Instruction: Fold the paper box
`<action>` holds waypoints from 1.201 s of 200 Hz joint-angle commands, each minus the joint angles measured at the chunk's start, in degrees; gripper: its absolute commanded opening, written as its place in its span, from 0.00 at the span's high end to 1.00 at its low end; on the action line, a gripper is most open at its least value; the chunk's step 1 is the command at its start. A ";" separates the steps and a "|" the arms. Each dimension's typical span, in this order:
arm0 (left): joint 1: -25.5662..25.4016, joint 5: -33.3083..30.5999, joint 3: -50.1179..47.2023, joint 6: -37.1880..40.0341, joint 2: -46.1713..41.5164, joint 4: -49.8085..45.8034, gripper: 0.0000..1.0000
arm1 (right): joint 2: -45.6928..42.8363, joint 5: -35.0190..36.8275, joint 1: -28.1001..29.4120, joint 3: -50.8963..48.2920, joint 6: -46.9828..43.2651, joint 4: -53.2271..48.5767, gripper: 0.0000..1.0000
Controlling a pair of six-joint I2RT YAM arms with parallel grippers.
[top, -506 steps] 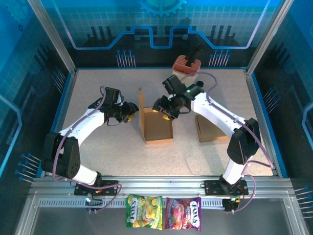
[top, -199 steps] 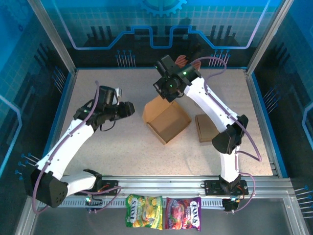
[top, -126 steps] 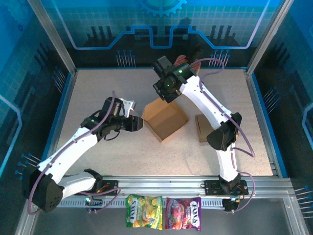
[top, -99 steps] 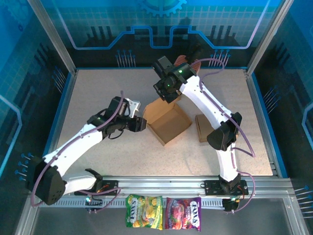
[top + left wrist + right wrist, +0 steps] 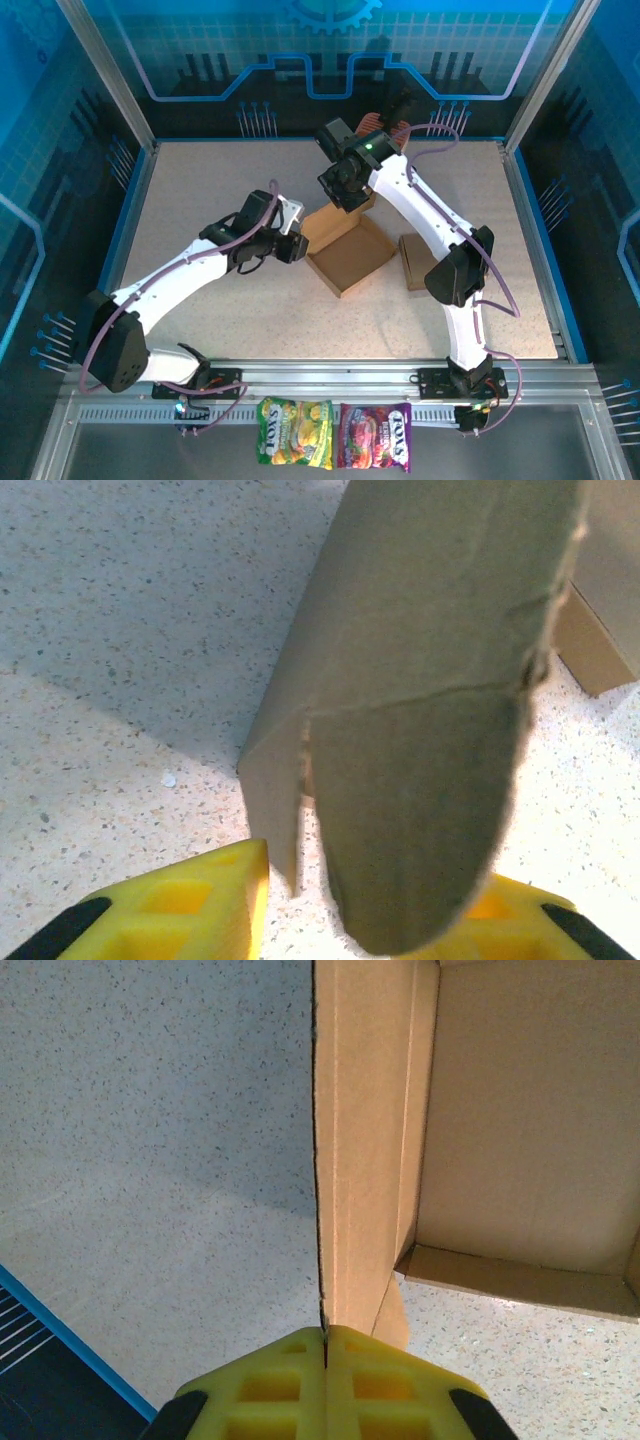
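Box (image 5: 345, 255) mid-table | right wrist: right gripper (image 5: 326, 1345) clamped on its wall (image 5: 360, 1160) | left wrist: left gripper (image 5: 370, 880) apart, astride rounded flap (image 5: 420, 810)

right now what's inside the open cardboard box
Bare cardboard floor and walls inside the box, no contents seen; from above, its far corner is covered by the right gripper.

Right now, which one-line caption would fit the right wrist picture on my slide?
Shut right gripper pinches the edge of one upright wall of the open cardboard box, above the speckled table.
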 commanded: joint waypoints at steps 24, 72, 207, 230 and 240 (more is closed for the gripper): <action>-0.42 -2.62 1.42 1.23 1.96 1.26 0.70 | -1.67 -0.58 -0.67 -0.84 0.71 -0.49 1.00; -0.43 -2.46 1.77 0.31 3.80 1.65 0.84 | -2.02 -0.96 -0.75 -2.00 0.73 0.38 1.00; 8.83 14.26 6.44 21.67 0.55 -13.61 1.00 | -36.01 -30.78 -20.25 -52.71 -76.30 51.46 0.48; 10.22 15.66 7.35 26.67 1.33 -16.37 1.00 | -42.43 -37.39 -26.42 -64.64 -86.21 57.59 0.45; 10.50 15.49 7.78 28.69 1.94 -17.53 1.00 | -43.82 -38.52 -27.57 -68.26 -92.14 59.14 0.45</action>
